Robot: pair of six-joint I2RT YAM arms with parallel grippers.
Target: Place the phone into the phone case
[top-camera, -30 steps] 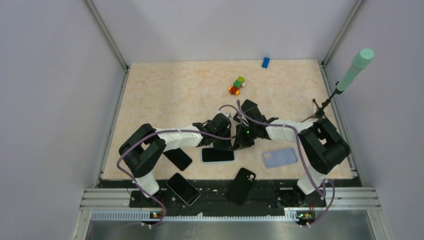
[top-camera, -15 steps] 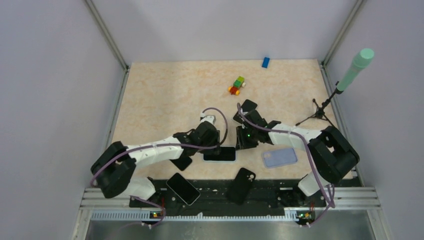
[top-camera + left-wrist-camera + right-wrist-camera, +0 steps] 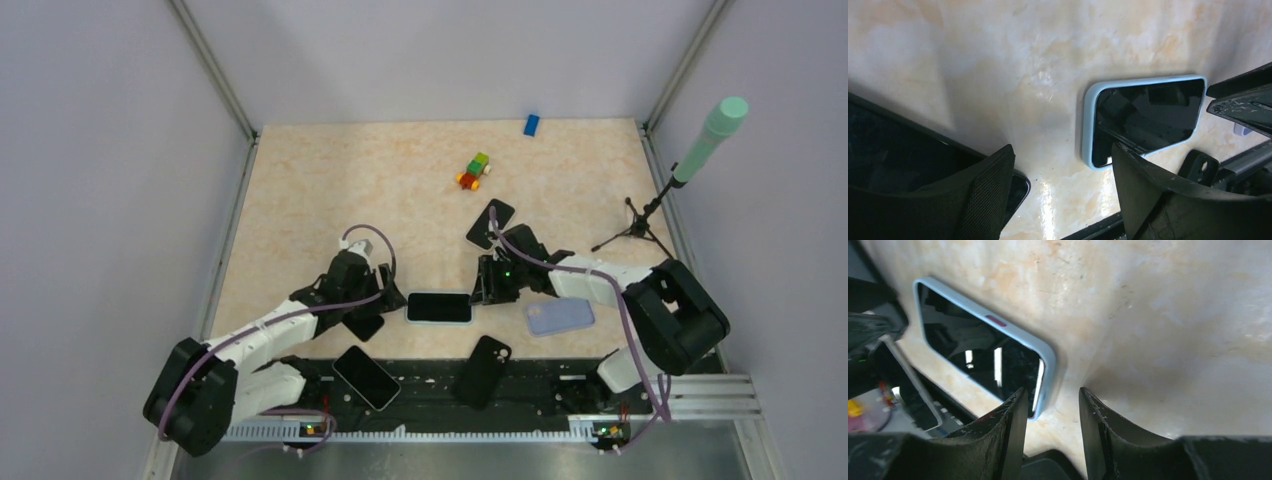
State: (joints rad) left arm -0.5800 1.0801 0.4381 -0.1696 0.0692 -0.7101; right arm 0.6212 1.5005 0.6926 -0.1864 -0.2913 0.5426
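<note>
The phone is lying screen-up in its case on the bench, between the left tool and right tool, both parted and holding nothing, so seating is probably finishing best by pressing corners straight down without sliding it.

The counter top looks like marbled beige laminate, smooth with a soft sheen, and it catches light in both wrist views. The phone has a glossy black glass face full of reflections. The phone case around it is smooth, matt, pale blue, plastic or rubber, can't tell which. The left gripper has matt black fingers, one with a fine mesh-like grain. On the right gripper they're rough, scuffed black plastic. Along the near edge runs a rail of bare ribbed metal.
</note>
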